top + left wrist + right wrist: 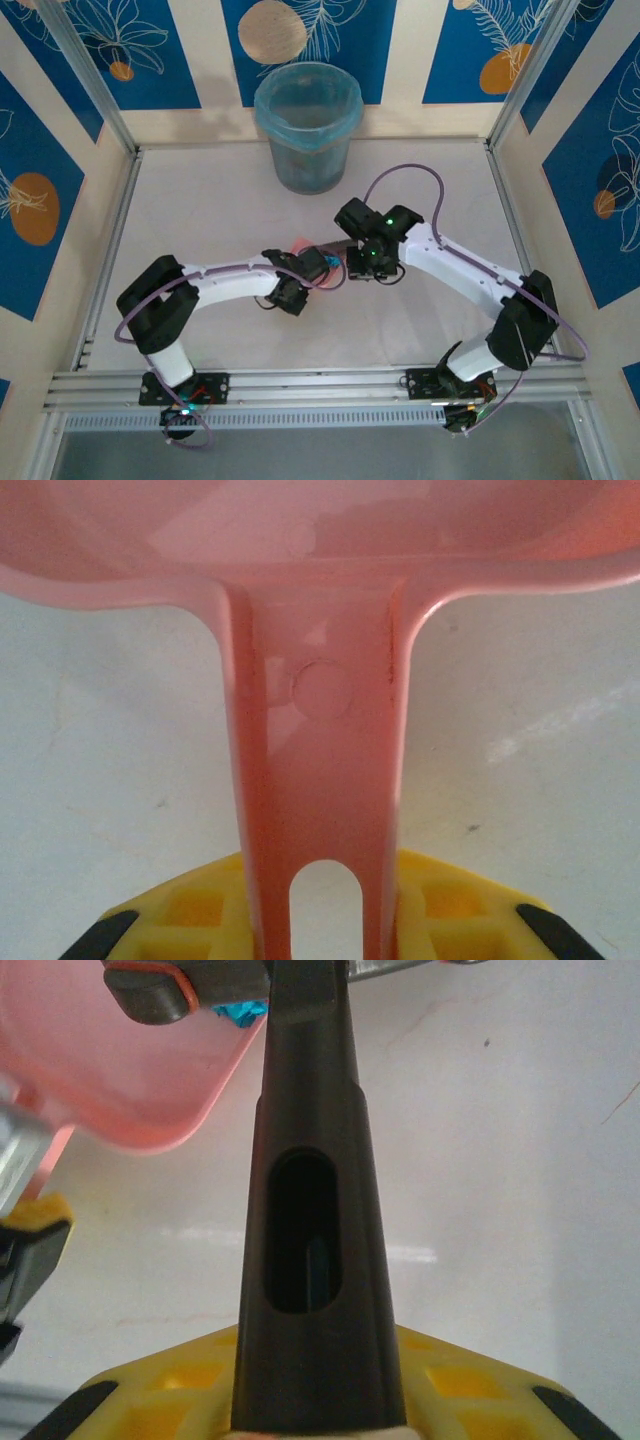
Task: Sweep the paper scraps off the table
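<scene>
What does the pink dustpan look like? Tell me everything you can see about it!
The dustpan is smooth, shiny pink plastic. It has a wide, shallow scoop and a long flat handle with raised edges, a round mark partway along and an oval hanging slot near its end. The left gripper holds it by that handle, out over the middle of the pale table. A cyan paper scrap shows by the scoop's rim. I cannot tell whether the scoop touches the table.
</scene>
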{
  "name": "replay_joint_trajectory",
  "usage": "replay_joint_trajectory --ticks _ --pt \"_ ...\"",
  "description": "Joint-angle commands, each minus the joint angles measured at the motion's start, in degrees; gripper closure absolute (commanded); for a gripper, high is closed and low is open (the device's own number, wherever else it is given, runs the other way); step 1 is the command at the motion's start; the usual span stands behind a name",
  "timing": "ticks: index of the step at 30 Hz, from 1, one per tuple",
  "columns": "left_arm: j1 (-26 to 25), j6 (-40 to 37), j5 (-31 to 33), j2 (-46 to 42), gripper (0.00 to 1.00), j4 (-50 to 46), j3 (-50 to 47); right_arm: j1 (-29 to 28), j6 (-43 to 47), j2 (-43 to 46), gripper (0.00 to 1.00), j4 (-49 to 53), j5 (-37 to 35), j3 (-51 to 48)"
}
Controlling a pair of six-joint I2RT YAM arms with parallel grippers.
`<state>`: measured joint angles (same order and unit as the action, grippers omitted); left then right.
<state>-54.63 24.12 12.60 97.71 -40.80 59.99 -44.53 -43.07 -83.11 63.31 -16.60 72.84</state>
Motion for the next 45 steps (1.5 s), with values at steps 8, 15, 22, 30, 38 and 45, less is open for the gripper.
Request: replay_joint_trajectory --ticks 8,15,22,30,38,45 --pt "-0.2 0.6 3.0 0.9 1.0 -1.9 2.9 -1.9 -2.4 9.9 1.0 -0.4 3.9 -4.2" --pt "-0.2 -0.3 2.8 -0.7 1.0 1.5 1.6 1.5 -4.2 18.9 1.0 -2.1 -0.6 -7.9" --pt "-0.3 -1.7 3.0 -4.9 1.0 7.7 -2.4 13.5 -4.7 36.1 1.0 -12.5 3.3 -19.5" --pt "-0.3 -2.2 4.5 -9.1 1.0 13.6 -7.1 28.2 -3.0 44.3 1.0 -23.2 6.0 -32.7" --pt "-0.2 -3.2 7.6 -10.3 1.0 14.5 -8.4 30.7 -2.6 35.5 1.0 -39.9 10.3 -37.3" --pt "-0.2 -4.0 9.9 -12.2 1.0 15.9 -9.7 28.6 0.5 24.4 1.0 -47.5 9.1 -35.8"
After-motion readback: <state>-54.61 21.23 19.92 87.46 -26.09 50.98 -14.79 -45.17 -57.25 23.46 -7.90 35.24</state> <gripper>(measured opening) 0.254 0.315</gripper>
